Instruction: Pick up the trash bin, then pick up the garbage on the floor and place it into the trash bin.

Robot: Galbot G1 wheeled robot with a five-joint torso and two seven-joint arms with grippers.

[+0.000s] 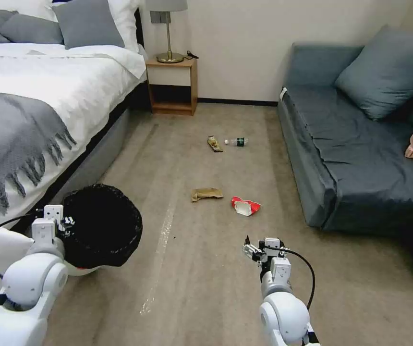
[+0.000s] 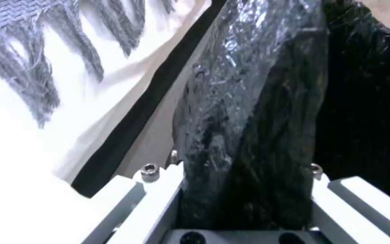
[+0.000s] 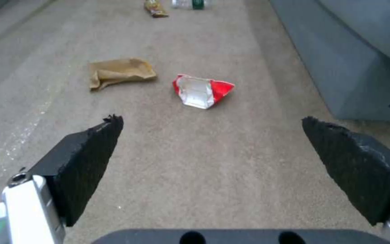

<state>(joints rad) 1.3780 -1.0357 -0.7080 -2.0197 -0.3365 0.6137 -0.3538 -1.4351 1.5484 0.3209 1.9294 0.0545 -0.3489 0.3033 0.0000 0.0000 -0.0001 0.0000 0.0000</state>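
Left gripper [image 1: 67, 222]: sitting at the left rim of the trash bin [image 1: 102, 226], its jaws closing on a fold of the black bag and bin edge; in the left wrist view the crinkled black bag [image 2: 254, 112] is filling the gap between the two white finger mounts, clamped there.

Trash bin: white body showing under the draped black liner, being held at the robot's left side, just beside the bed [image 1: 48, 96]. A grey fringed throw [image 1: 19, 139] is hanging over the bed's white cover near the bin.

Right gripper [image 1: 252, 250]: hovering low over the carpet [image 1: 192, 288] at the robot's right front, jaws standing wide apart and holding nothing. In the right wrist view its black foam pads [image 3: 86, 159] are framing bare carpet, with the litter lying beyond them.

Garbage, all lying on the carpet:
- Crushed red-and-white carton [image 1: 245, 205], nearest the right gripper, well apart from it.
- Crumpled brown paper bag [image 1: 206, 193], just beside the carton on its left, not touching.
- Yellow-brown snack wrapper [image 1: 214, 143], farther off toward the wall.
- Clear plastic bottle with green label [image 1: 236, 142], lying on its side just right of the wrapper.

Surroundings: a dark blue-grey sofa [image 1: 360, 158] is standing along the right; a wooden nightstand [image 1: 172, 85] carrying a brass lamp [image 1: 169, 33] is standing by the far wall.
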